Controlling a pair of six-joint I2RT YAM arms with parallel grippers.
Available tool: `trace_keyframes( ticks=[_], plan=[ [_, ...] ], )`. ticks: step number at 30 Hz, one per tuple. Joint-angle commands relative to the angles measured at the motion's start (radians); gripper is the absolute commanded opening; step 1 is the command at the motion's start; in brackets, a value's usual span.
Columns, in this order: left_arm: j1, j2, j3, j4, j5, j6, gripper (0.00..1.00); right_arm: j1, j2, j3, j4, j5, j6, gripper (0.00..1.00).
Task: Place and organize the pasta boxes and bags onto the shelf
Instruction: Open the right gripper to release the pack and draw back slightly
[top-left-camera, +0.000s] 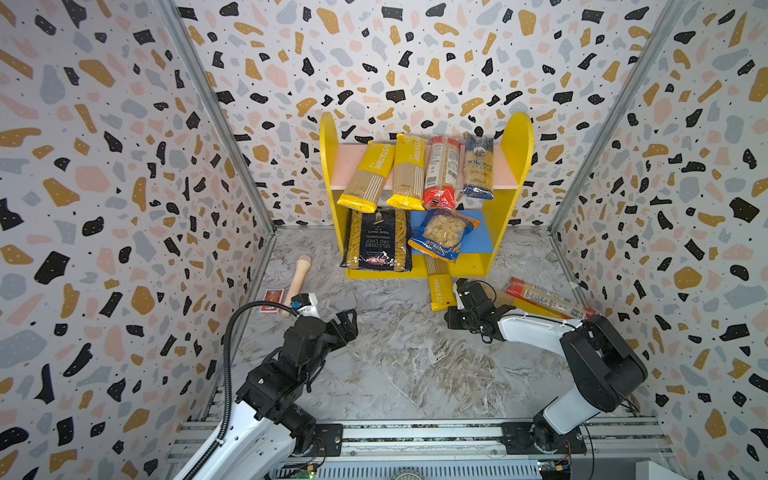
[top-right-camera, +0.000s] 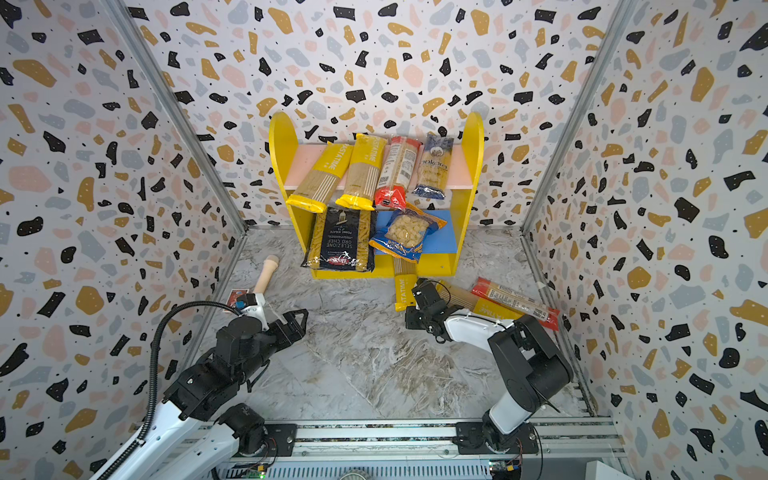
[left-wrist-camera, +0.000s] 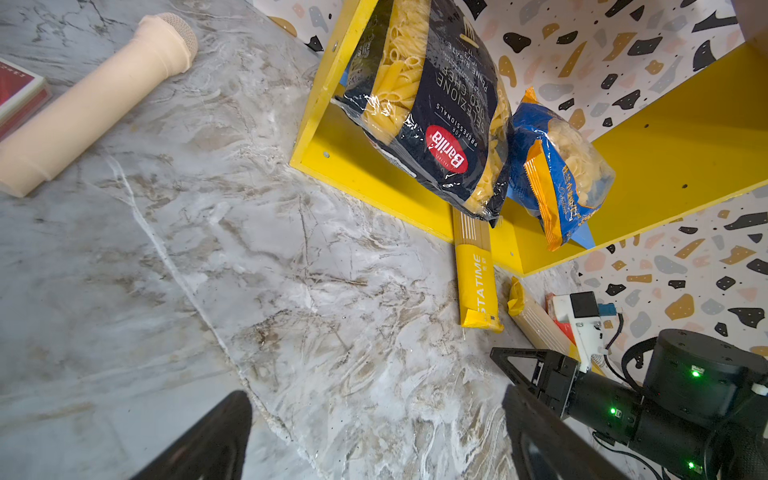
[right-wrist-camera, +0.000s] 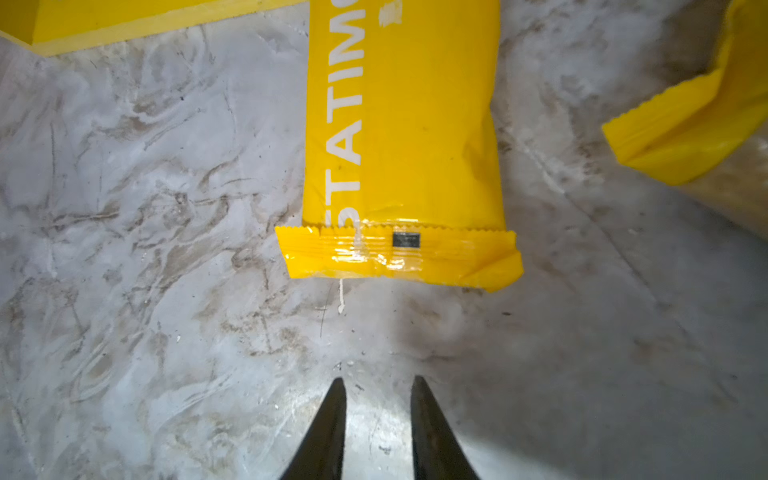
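**Right gripper (right-wrist-camera: 378, 386) sitting just short of the loose spaghetti pack**

It's hovering nearly clenched on nothing, just shy of the crimped end of the yellow PASTATIME pack (right-wrist-camera: 403, 145). That pack is lying on the tabletop (top-left-camera: 395, 353) with its far end tucked in at the shelf (top-left-camera: 515, 145) base. Pinched like that, I'm guessing it'd be shoving, not grabbing. Any tug risks dragging down the overhanging blue pasta bag (top-left-camera: 376, 241). Left gripper (left-wrist-camera: 374, 399) is idling, spread wide and empty.
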Motion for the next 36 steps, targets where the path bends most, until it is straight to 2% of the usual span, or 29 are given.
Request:
trace_keyframes(
  ticks=[1,19,36],
  plan=[
    [0.003,0.008,0.003,0.011,0.0,-0.003,0.95,0.002,0.031,0.02,0.022,-0.002,-0.001,0.28],
    [0.005,0.084,0.044,0.031,-0.039,0.006,0.95,-0.08,0.156,0.169,0.091,-0.058,-0.03,0.27],
    [0.005,0.113,0.057,0.04,-0.053,0.013,0.95,-0.107,0.242,0.313,0.091,-0.092,-0.05,0.28]
  ],
)
